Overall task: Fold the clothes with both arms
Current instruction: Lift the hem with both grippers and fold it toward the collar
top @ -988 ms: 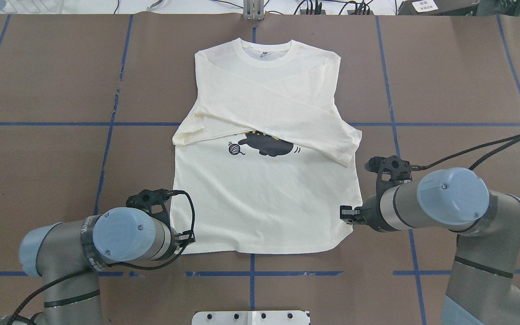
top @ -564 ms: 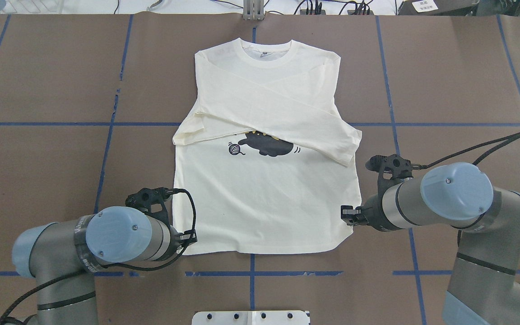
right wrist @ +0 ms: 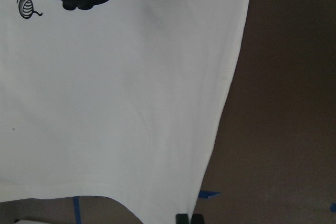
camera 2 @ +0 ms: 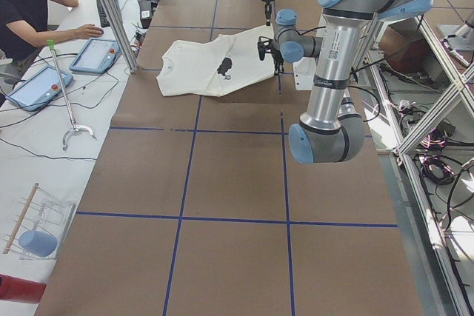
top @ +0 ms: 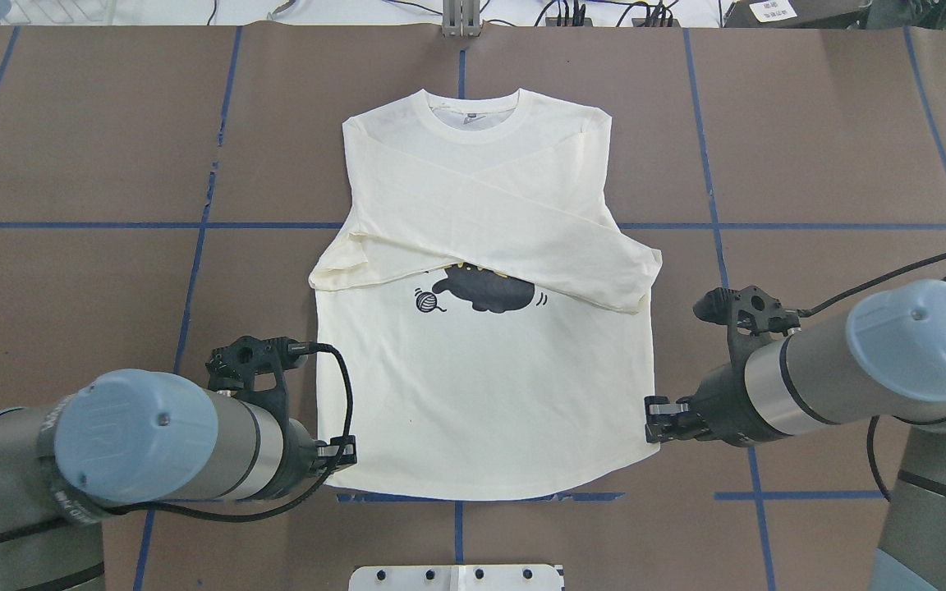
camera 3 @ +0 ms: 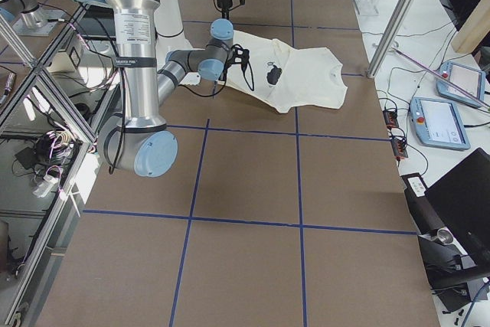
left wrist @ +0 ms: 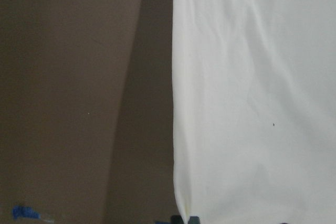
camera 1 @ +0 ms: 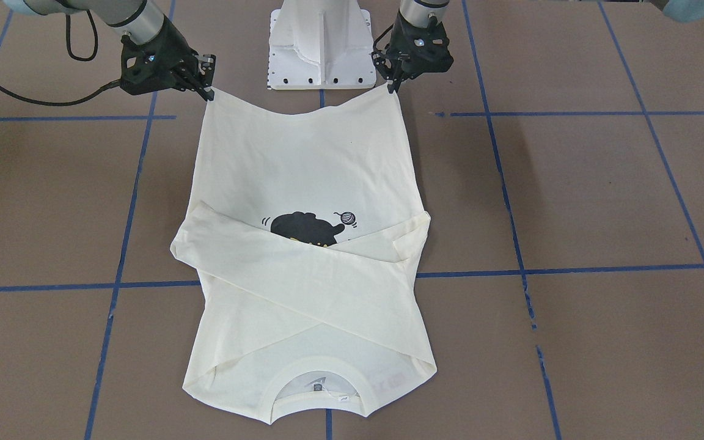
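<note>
Pinching T-shirt (top: pixel 481 402) hem corners | left fingers (top: pixel 346 450), right fingers (top: pixel 654 409) | table (top: pixel 71 287) all round

- We are looking at a robotics lab: a left arm (top: pixel 112 447) and a right arm (top: pixel 851 361), grey tubes with light blue joint caps, work beside a white pedestal (camera 1: pixel 320 43).
- The desk (top: pixel 71 328) wears a brown cover ruled into squares with blue tape (top: pixel 112 225).
- An aluminium frame post (camera 2: pixel 111 12) stands at its edge, and loose cables (camera 2: pixel 429 168) lie beside the frame.
- On a white side bench (camera 2: pixel 29 131) lie screened control tablets (camera 2: pixel 95 55), and a person (camera 2: pixel 22 12) sits there.
</note>
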You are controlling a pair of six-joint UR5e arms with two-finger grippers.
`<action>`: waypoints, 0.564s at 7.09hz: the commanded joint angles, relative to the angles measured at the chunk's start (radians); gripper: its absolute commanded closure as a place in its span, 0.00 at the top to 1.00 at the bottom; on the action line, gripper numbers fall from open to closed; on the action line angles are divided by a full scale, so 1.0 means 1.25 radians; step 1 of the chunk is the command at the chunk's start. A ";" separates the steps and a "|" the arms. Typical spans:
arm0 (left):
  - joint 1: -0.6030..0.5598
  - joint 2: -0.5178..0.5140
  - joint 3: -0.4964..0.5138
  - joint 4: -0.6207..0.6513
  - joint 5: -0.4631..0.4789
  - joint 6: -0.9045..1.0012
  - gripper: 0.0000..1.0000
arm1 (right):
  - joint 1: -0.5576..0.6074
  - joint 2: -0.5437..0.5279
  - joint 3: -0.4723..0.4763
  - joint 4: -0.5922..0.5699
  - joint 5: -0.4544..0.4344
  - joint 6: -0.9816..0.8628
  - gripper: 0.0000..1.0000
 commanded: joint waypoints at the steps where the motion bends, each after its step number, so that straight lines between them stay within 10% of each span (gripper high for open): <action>1: 0.072 0.000 -0.149 0.128 -0.006 0.004 0.00 | -0.012 -0.072 0.096 0.000 0.073 0.002 0.00; 4: 0.101 -0.009 -0.156 0.141 -0.006 0.004 0.00 | -0.033 -0.067 0.085 0.000 0.074 -0.002 0.00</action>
